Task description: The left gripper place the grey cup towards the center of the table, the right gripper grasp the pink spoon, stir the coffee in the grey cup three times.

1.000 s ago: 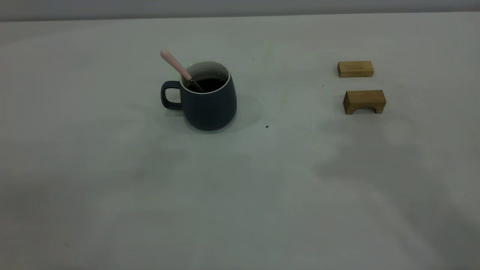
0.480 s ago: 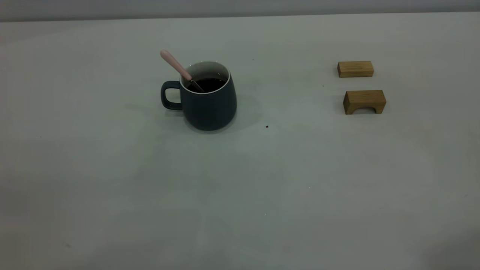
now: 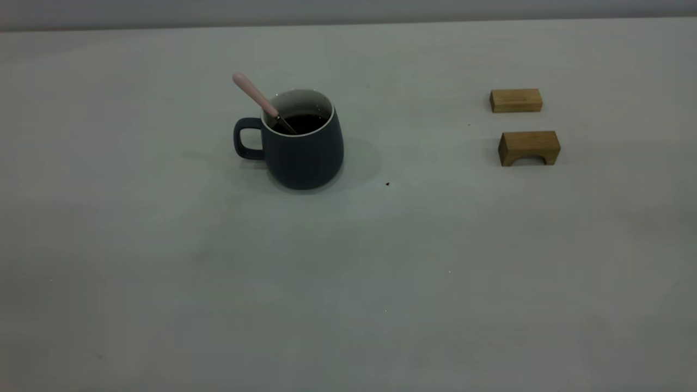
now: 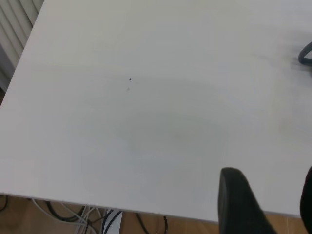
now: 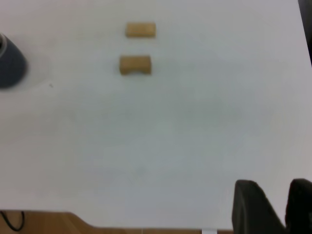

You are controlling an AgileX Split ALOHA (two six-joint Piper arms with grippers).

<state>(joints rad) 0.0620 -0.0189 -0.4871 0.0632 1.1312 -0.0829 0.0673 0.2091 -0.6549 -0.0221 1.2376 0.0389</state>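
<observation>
The grey cup [image 3: 302,142] stands upright on the table [image 3: 348,272], left of the middle in the exterior view, its loop handle turned to that view's left. Dark coffee [image 3: 301,122] fills its lower part, and the pink spoon [image 3: 256,96] leans in it, bowl sunk in the liquid and pink handle slanting up and out over the rim on the handle side. Neither arm shows in the exterior view. The left gripper [image 4: 265,204] hangs above the table's near edge, well apart from the cup, of which only a dark sliver [image 4: 305,52] shows at the border of the left wrist view; its two dark fingers stand apart with a clear gap and hold nothing. The right gripper [image 5: 273,207] likewise hovers over the near edge on its own side, far from the cup [image 5: 9,64]; its fingers are parted by a narrow gap and are empty. Two tan wooden blocks [image 3: 516,100] lie well to the right of the cup, the nearer one an arched block [image 3: 529,147].
</observation>
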